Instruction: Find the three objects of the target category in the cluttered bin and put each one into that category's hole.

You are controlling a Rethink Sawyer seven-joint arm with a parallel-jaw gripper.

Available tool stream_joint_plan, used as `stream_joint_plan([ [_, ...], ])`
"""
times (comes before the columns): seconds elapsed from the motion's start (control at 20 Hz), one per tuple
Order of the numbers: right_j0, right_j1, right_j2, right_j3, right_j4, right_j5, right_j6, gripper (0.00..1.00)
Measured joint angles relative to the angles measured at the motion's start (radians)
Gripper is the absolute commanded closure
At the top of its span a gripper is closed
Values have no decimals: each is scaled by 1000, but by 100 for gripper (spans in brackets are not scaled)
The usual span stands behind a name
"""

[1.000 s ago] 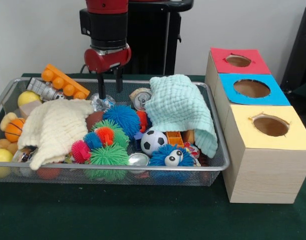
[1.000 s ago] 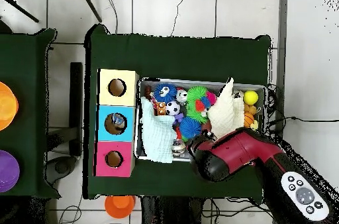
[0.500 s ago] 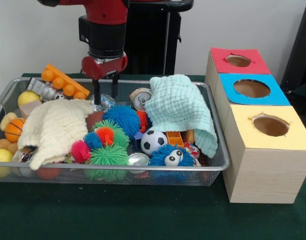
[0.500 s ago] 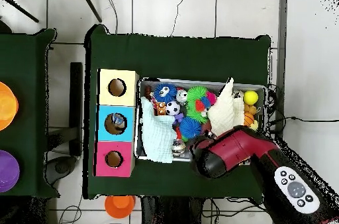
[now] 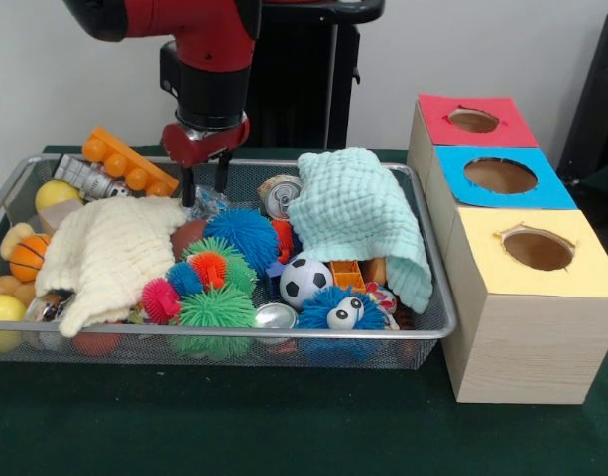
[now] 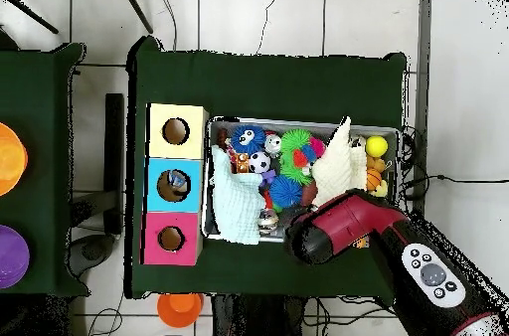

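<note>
A dark green table [image 5: 284, 436] is carrying the wire-mesh bin [image 5: 434, 297] on the left and the wooden box [image 5: 527, 347] on the right, its blue hole [image 5: 500, 176] lying open. The gripper [image 5: 203, 190] is hanging at the bin's far side, fingers apart around a crinkly clear bottle [image 5: 210, 201] without clamping it.

clear bottle [image 5: 206, 201] in mesh bin [image 5: 434, 297] (mostly hidden); blue hole [image 5: 500, 176].
</note>
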Motion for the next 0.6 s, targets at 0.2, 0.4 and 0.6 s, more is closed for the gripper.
stream_joint_plan([
  [0.2, 8, 29, -19, -17, 0, 48, 0, 0],
  [0.4, 10, 38, -23, -37, 8, 70, 0, 0],
  [0.6, 10, 39, -25, -39, 9, 77, 0, 0],
])
